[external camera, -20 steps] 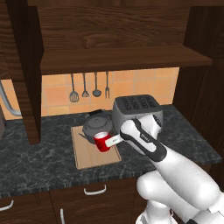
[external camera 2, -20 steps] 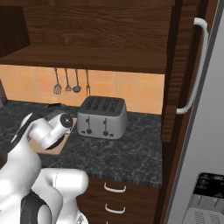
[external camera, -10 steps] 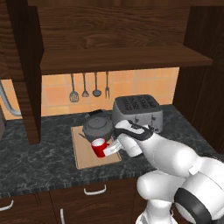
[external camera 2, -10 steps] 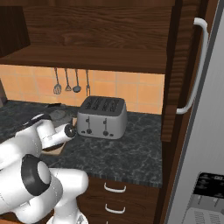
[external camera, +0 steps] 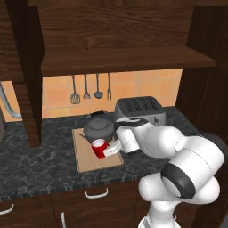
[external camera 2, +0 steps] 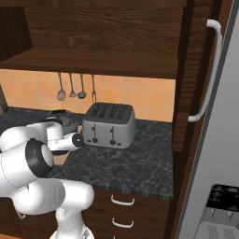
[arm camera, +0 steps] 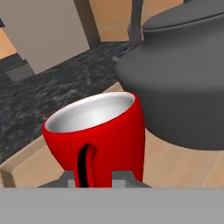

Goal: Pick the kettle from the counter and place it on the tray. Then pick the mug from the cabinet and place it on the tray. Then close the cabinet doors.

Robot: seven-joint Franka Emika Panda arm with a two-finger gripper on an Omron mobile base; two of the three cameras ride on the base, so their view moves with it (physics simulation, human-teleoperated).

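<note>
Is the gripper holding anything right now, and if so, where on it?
Yes: the gripper holds the red mug at its handle side, over the tray beside the kettle. Whether the mug rests on the tray cannot be told.

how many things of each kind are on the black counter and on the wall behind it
Squat dark grey metal kettle: 1
Glossy red mug: 1
Flat light wood tray: 1
Boxy silver toaster: 1
Hanging utensils: 4
Total: 8
</note>
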